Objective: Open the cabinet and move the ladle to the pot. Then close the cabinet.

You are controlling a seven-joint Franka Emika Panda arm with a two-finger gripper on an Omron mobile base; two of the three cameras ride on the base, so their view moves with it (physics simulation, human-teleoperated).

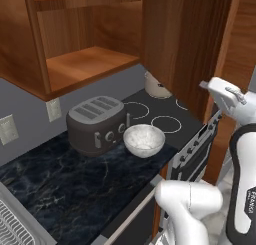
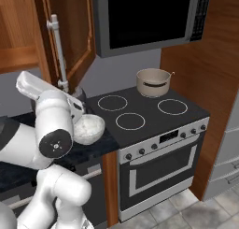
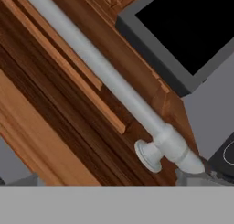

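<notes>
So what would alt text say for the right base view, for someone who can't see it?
A white robot arm reaches up toward the long silver handle of an open reddish-brown wall cabinet door. To its right, a beige pot sits on a black stove under a microwave, with a white bowl on the counter.

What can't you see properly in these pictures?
- Ladle: a thin tip at the pot's rim in the right base view, too small to tell.
- Pot in the left base view: half hidden behind the cabinet door.
- End effector: its fingers, cut off by the hand view's bottom edge.
</notes>
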